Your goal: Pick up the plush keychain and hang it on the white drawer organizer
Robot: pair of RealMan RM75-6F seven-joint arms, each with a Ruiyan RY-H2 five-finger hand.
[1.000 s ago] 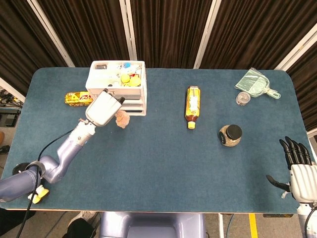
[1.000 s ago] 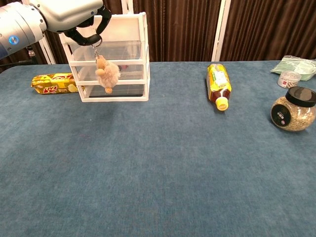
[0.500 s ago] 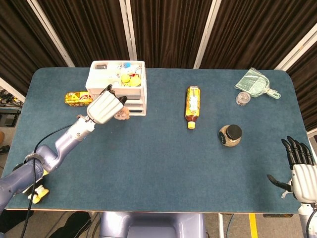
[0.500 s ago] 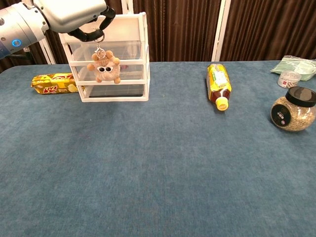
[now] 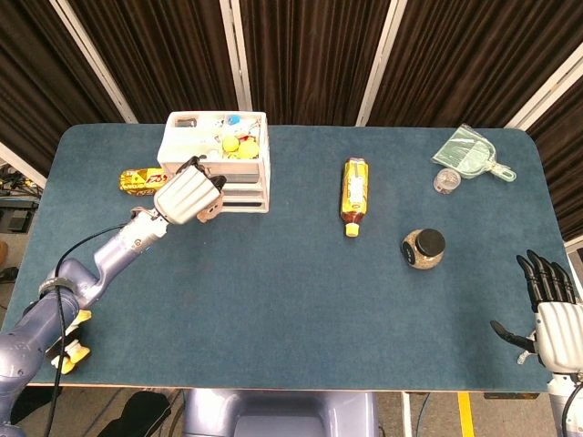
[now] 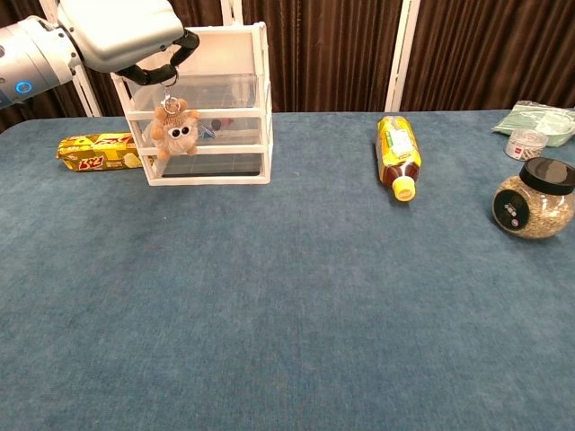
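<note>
In the upper left of the chest view, the left hand (image 6: 121, 36) hangs in front of the white drawer organizer (image 6: 229, 108), its dark fingers (image 6: 166, 67) curled round the ring of the plush keychain (image 6: 172, 131). The little toy dangles from that ring against the drawer fronts, clear of the blue counter (image 6: 287, 296), eyes facing out. Just left of the organizer lies a yellow snack packet (image 6: 97, 151). Toward the upper middle lies a yellow bottle (image 6: 397, 153), and at the right edge stands a black-lidded jar (image 6: 534, 199). In the lower right corner of the head view, the right hand (image 5: 549, 309) rests with fingers spread, holding nothing.
</note>
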